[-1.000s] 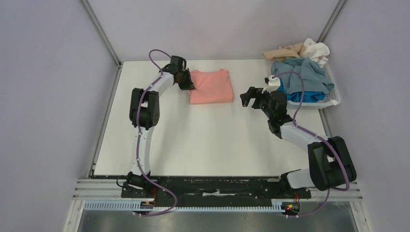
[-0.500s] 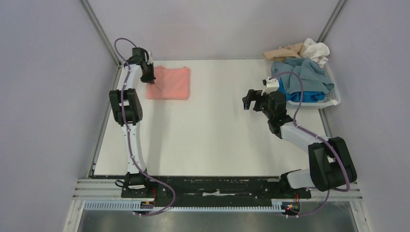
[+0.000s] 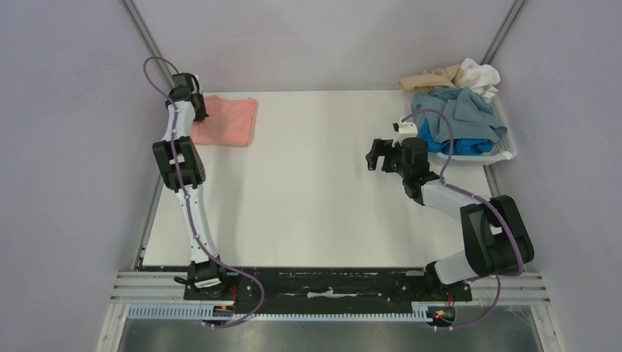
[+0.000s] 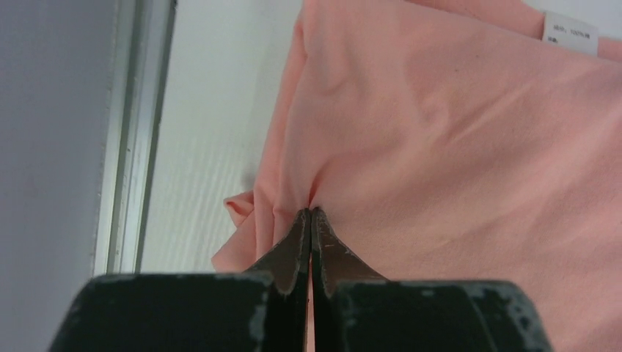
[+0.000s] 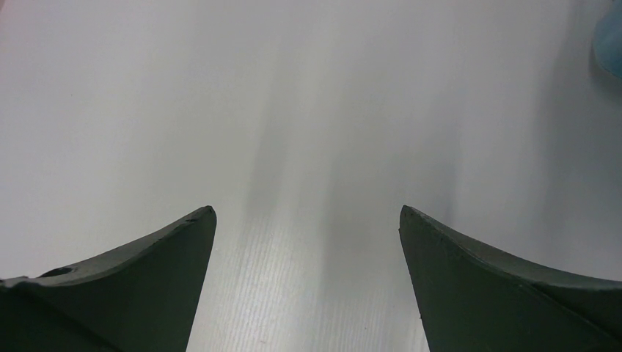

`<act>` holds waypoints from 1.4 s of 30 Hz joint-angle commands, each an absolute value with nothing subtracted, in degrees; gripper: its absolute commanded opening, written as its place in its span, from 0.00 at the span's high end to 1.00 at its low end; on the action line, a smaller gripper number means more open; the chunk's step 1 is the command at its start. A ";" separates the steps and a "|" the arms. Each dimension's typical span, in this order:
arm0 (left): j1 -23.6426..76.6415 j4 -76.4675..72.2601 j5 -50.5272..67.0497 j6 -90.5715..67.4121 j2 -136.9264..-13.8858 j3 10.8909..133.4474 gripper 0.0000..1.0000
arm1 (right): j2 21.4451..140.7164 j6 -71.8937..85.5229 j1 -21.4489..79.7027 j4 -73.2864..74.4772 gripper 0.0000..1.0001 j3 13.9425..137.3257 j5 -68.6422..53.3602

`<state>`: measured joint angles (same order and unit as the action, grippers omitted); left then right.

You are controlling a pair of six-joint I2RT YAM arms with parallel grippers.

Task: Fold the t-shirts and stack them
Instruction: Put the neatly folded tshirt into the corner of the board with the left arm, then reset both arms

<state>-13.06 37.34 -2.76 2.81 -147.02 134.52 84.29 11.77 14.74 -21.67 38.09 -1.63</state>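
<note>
Salmon-pink shirt (image 3: 229, 123): folded, at the far left corner of the table (image 3: 315, 205), left edge close to the frame rail (image 4: 125, 147). A second back it is mid-table at the rear, so you are watching it slide left in two hops.
Left gripper (image 3: 196, 110): jaws pressed together on a pinch of the shirt's left edge. Wrist view shows cloth puckering into the tips (image 4: 309, 213).
Neck label (image 4: 570, 33): showing at the far side of the fold, so the top layer looks undisturbed there.
Right gripper (image 3: 375, 154): jaws wide apart, nothing between them. It hangs over bare table just left of the basket (image 3: 507, 152) and barely shifts over that same second.
Basket contents: grey-blue shirt (image 3: 463, 110), bright blue shirt (image 3: 458, 147), beige shirt (image 3: 429, 79), white shirt (image 3: 480, 75), all heaped and unfolded.
Meaning: first shirt looks done and parked as the stack base, with mid-table freed for the next one. Four to go.
Next, my read: the left lets go, and the right is best placed to pull from the basket.
Watch: a single-pinch drag can skew the fold. A small lobe of cloth already pokes out beside the tips.
</note>
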 commanded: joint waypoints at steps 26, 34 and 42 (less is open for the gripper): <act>-3.55 2.40 8.90 -20.34 -105.36 83.40 0.18 | 56.16 12.87 16.07 -10.60 0.02 27.90 4.84; 12.90 -10.10 2.65 -24.38 -74.70 43.65 0.18 | 48.35 16.14 16.06 -10.80 0.02 19.75 5.82; 17.58 -10.36 -2.10 -31.27 -44.62 19.07 0.17 | 41.33 18.71 16.08 -13.68 0.02 13.56 6.86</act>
